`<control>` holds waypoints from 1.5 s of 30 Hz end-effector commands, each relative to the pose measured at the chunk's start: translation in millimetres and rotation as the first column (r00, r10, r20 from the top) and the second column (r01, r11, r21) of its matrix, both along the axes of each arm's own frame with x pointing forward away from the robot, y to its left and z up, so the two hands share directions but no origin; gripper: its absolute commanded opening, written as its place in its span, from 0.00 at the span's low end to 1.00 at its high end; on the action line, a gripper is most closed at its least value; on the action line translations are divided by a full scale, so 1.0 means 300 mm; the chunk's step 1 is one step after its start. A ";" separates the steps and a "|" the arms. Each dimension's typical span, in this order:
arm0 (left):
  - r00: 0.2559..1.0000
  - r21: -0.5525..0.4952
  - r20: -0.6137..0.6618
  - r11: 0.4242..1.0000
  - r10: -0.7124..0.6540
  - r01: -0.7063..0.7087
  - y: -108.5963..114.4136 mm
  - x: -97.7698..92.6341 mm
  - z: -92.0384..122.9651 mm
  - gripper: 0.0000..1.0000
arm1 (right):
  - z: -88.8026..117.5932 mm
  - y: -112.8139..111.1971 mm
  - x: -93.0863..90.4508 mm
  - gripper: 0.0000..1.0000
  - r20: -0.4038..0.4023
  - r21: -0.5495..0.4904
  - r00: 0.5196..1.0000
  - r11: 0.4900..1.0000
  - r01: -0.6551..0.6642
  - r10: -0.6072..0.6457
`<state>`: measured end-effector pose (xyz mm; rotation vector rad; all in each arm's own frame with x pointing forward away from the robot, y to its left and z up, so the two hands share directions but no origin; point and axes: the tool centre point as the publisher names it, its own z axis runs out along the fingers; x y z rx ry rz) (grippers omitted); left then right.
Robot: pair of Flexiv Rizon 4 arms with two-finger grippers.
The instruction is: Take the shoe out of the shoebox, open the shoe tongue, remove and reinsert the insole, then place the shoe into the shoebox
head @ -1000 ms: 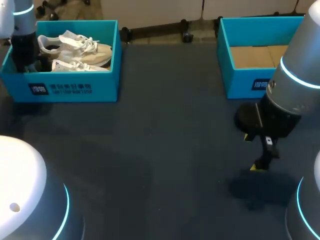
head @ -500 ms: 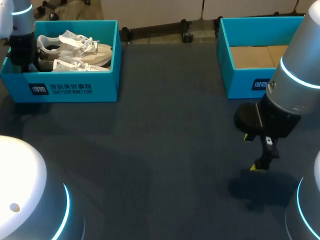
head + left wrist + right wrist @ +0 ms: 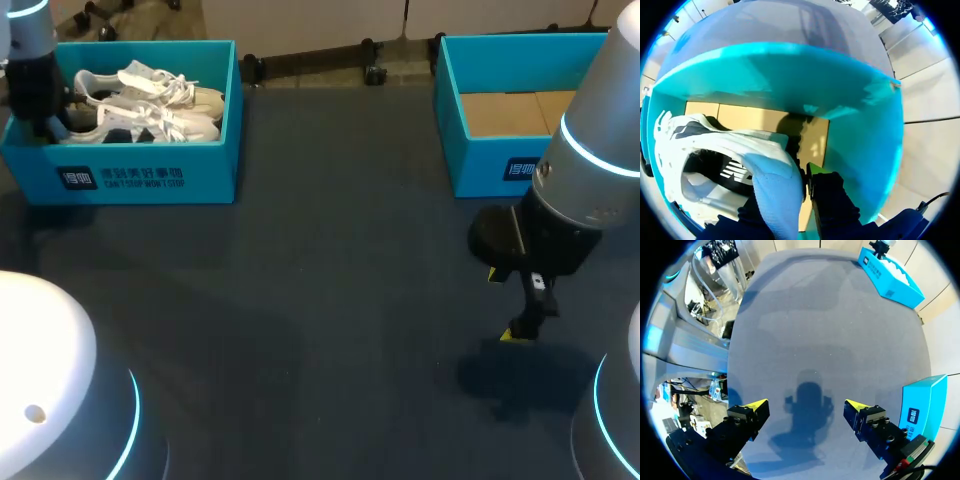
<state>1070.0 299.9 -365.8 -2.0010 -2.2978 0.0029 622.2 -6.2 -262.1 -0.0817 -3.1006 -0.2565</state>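
Observation:
Two white sneakers lie in the teal shoebox (image 3: 150, 178) at the far left. My left gripper (image 3: 45, 122) is inside the box at its left end, shut on the heel of the near shoe (image 3: 140, 122). In the left wrist view that shoe (image 3: 730, 150) hangs from my left gripper (image 3: 802, 180), its heel wall pinched between the fingers above the box's cardboard floor. The other sneaker (image 3: 170, 90) rests behind it. My right gripper (image 3: 506, 305) hangs open over the bare table at the right, and in its own view the right gripper (image 3: 804, 405) has nothing between its fingers.
A second teal shoebox (image 3: 480, 165) stands at the far right, holding only its cardboard floor. Dark table surface (image 3: 320, 300) stretches between the two boxes. The left box's walls (image 3: 790, 75) stand close around the held shoe.
My left gripper has shut on the near shoe's heel and drawn up and to the left, tilting that shoe up inside the box. The right arm has not moved.

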 end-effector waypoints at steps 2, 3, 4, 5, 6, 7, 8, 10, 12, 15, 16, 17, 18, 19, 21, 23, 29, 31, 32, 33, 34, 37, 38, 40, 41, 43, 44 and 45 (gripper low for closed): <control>1.000 0.004 -0.010 1.000 0.022 -0.022 0.008 0.013 0.043 0.00 | -0.005 0.000 0.000 1.00 0.001 0.000 1.000 1.000 0.000 0.000; 1.000 0.001 -0.015 1.000 0.023 -0.023 0.009 0.014 0.053 0.00 | -0.005 0.000 0.000 1.00 0.001 0.000 1.000 1.000 0.000 0.000; 0.999 0.002 -0.016 1.000 0.031 -0.031 0.010 0.013 0.062 0.00 | -0.005 0.000 0.000 1.00 0.001 0.000 1.000 1.000 0.000 0.000; 0.999 0.005 -0.013 0.999 0.041 -0.041 0.011 0.013 0.068 0.00 | -0.005 0.000 0.000 1.00 0.001 0.000 1.000 1.000 0.000 0.000; 0.999 0.003 -0.015 0.999 0.044 -0.044 0.012 0.012 0.085 0.00 | -0.005 0.000 0.000 1.00 0.001 0.000 1.000 1.000 0.000 0.000; 0.999 0.000 -0.017 0.999 0.044 -0.044 0.012 0.012 0.094 0.00 | -0.005 0.000 0.000 1.00 0.001 0.000 1.000 1.000 0.000 0.000; 0.998 0.004 -0.009 0.998 0.055 -0.055 0.012 0.011 0.112 0.00 | -0.005 0.000 0.000 1.00 0.001 0.000 1.000 1.000 0.000 0.000; 0.998 0.002 -0.006 0.998 0.057 -0.057 0.014 0.006 0.144 0.00 | -0.005 0.000 0.000 1.00 0.001 0.000 1.000 1.000 0.000 0.000; 0.998 0.005 0.011 0.998 0.064 -0.064 0.016 0.001 0.171 0.00 | -0.005 0.000 0.000 1.00 0.001 0.000 1.000 1.000 0.000 0.000; 0.996 0.012 0.024 0.996 0.083 -0.083 0.021 -0.005 0.221 0.00 | -0.005 0.000 0.000 1.00 0.001 0.000 1.000 1.000 0.000 0.000; 0.996 0.014 0.027 0.996 0.088 -0.088 0.022 -0.006 0.232 0.00 | -0.005 0.000 0.000 1.00 0.001 0.000 1.000 1.000 0.000 0.000; 0.995 0.016 0.040 0.995 0.096 -0.097 0.023 -0.010 0.265 0.00 | -0.005 0.000 0.000 1.00 0.001 0.000 1.000 1.000 0.000 0.000; 0.994 0.016 0.042 0.995 0.099 -0.100 0.023 -0.011 0.279 0.00 | -0.005 0.000 0.000 1.00 0.001 0.000 1.000 1.000 0.000 0.000; 0.994 0.015 0.042 0.995 0.102 -0.103 0.023 -0.013 0.303 0.00 | -0.005 0.000 0.000 1.00 0.001 0.000 1.000 1.000 0.000 0.000; 0.992 0.016 0.051 0.993 0.114 -0.115 0.023 -0.017 0.348 0.00 | -0.005 0.000 0.000 1.00 0.001 0.000 1.000 1.000 0.000 0.000; 0.991 0.016 0.054 0.993 0.119 -0.120 0.024 -0.017 0.387 0.00 | -0.005 0.000 0.000 1.00 0.001 0.000 1.000 1.000 0.000 0.000; 0.991 -0.003 0.034 0.992 0.130 -0.130 0.036 -0.055 0.533 0.00 | -0.005 0.000 0.000 1.00 0.001 0.000 1.000 1.000 0.000 0.000; 0.992 -0.011 0.030 0.993 0.121 -0.121 0.036 -0.084 0.573 0.00 | -0.005 0.000 0.000 1.00 0.001 0.000 1.000 1.000 0.000 0.000; 0.992 -0.013 0.035 0.992 0.123 -0.122 0.031 -0.107 0.601 0.00 | -0.005 0.000 0.000 1.00 0.001 0.000 1.000 1.000 0.000 0.000; 0.993 -0.022 0.034 0.994 0.111 -0.110 0.027 -0.125 0.623 0.00 | -0.005 0.000 0.000 1.00 0.001 0.000 1.000 1.000 0.000 0.000; 0.993 -0.024 0.029 0.994 0.110 -0.109 0.020 -0.142 0.644 0.00 | -0.005 0.000 0.000 1.00 0.001 0.000 1.000 1.000 0.000 0.000; 0.993 -0.019 0.038 0.993 0.114 -0.114 -0.015 -0.199 0.695 0.00 | -0.005 0.000 0.000 1.00 0.001 0.000 1.000 1.000 0.000 0.000; 0.991 -0.012 0.046 0.993 0.122 -0.121 -0.028 -0.223 0.711 0.00 | -0.005 0.000 0.000 1.00 0.001 0.000 1.000 1.000 0.000 0.000; 0.992 -0.010 0.046 0.993 0.122 -0.121 -0.053 -0.270 0.741 0.00 | -0.005 0.000 0.000 1.00 0.001 0.000 1.000 1.000 0.000 0.000; 0.991 0.000 0.058 0.993 0.119 -0.119 -0.067 -0.301 0.755 0.00 | -0.005 0.000 0.000 1.00 0.001 0.000 1.000 1.000 0.000 0.000; 0.991 0.009 0.064 0.993 0.117 -0.118 -0.095 -0.356 0.778 0.00 | -0.005 0.000 0.000 1.00 0.001 0.000 1.000 1.000 0.000 0.000; 0.990 0.016 0.071 0.993 0.120 -0.121 -0.110 -0.386 0.787 0.00 | -0.005 0.000 0.000 1.00 0.001 0.000 1.000 1.000 0.000 0.000; 0.988 0.022 0.085 0.992 0.126 -0.128 -0.126 -0.421 0.793 0.00 | -0.005 0.000 0.000 1.00 0.001 0.000 1.000 1.000 0.000 0.000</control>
